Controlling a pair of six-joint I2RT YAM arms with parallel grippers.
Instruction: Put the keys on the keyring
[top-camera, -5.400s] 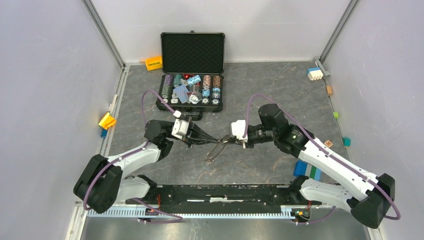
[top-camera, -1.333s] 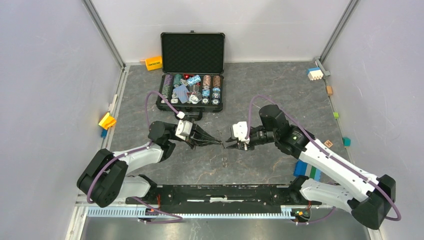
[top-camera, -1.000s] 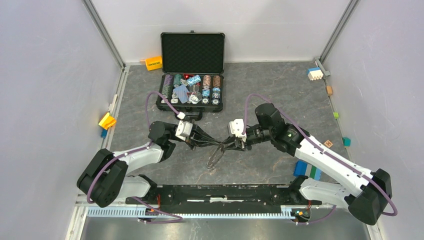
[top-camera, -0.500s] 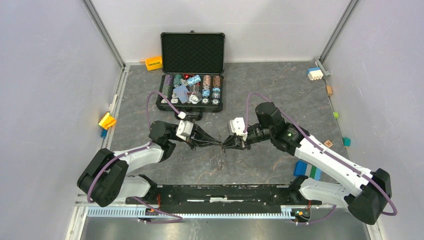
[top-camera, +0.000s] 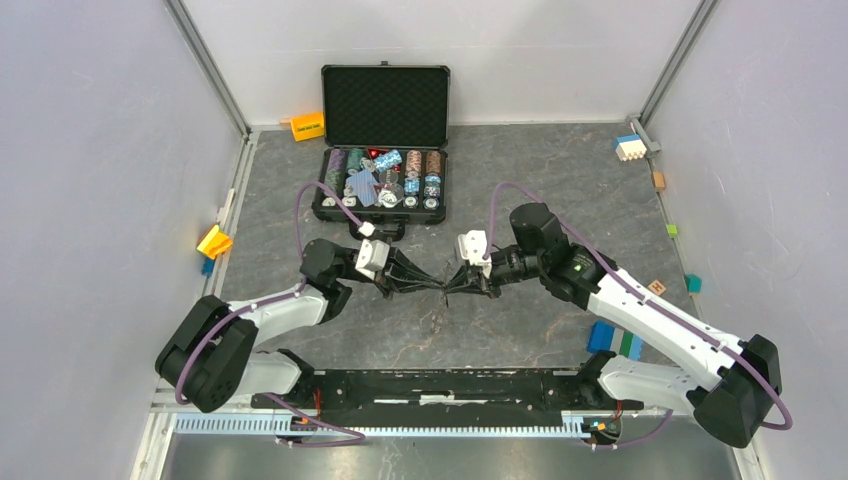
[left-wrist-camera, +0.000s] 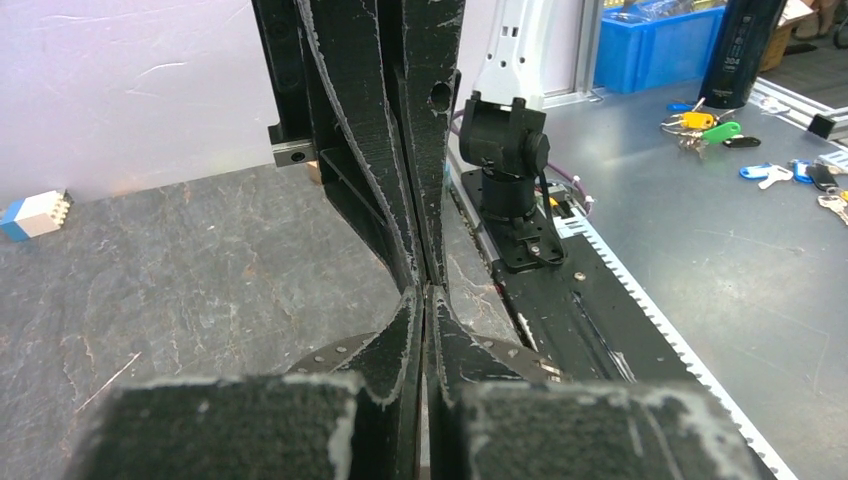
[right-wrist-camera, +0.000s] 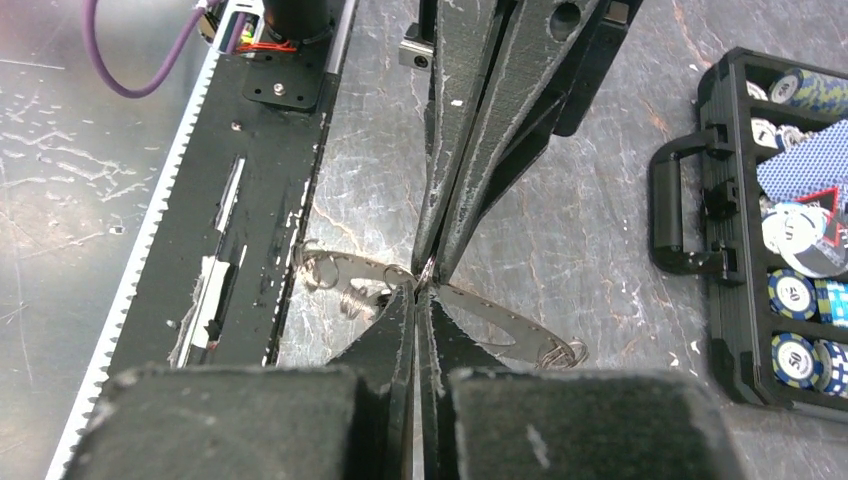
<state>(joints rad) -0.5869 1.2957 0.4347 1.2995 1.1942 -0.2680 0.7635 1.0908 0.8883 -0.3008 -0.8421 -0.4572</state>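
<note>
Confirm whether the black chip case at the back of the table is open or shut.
Open: its lid stands raised, foam lining showing, and poker chips lie exposed in the black case.

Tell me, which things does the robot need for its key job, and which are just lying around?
For the job: keyring, pinched by left fingers and right fingers; tiny metal bits beside it, maybe keys.
Lying about: poker chip case, orange block, yellow block, blue-and-white brick.
</note>
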